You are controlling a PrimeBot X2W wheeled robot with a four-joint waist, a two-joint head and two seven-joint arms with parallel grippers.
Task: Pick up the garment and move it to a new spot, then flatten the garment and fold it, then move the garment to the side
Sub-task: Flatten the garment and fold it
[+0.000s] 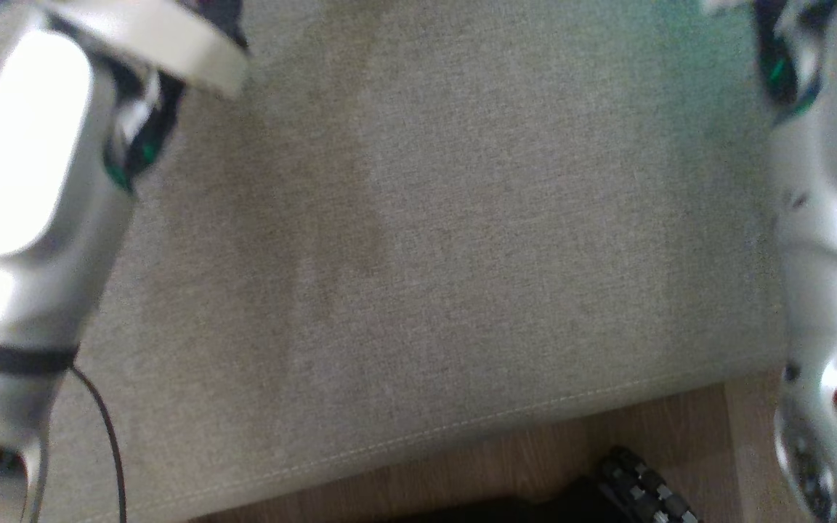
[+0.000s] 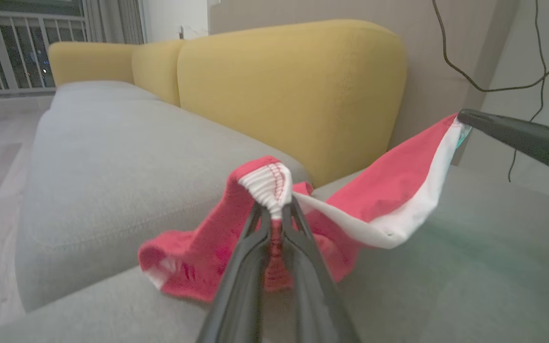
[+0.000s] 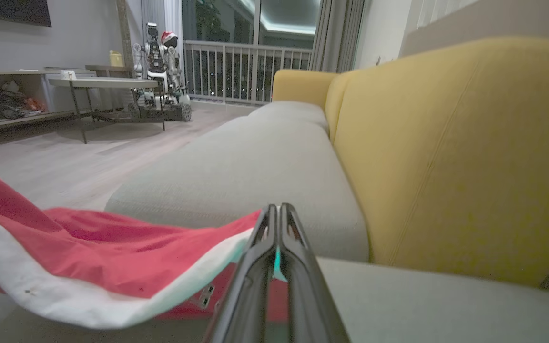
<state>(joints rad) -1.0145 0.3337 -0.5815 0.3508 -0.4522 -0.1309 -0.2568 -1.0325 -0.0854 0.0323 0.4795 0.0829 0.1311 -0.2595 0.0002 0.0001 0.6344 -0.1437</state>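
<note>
The garment (image 2: 384,190) is red with a white band and a white ribbed hem. It hangs stretched between my two grippers just above the grey sofa seat (image 2: 112,166). My left gripper (image 2: 274,209) is shut on the bunched ribbed hem. My right gripper (image 2: 462,116) pinches the far corner of the white band. In the right wrist view my right gripper (image 3: 278,212) is shut on the white edge of the garment (image 3: 112,252), which sags away to the left. The head view has my pale left forearm (image 1: 26,181) and right forearm (image 1: 825,218) over the seat cushion (image 1: 462,218).
Yellow back cushions (image 2: 293,85) line the far side of the sofa. The cushion's front seam borders wooden floor (image 1: 535,450), where my dark wheeled base (image 1: 636,487) stands. A black cable (image 1: 106,436) hangs by my left arm. Another robot (image 3: 160,71) and a table (image 3: 103,83) stand across the room.
</note>
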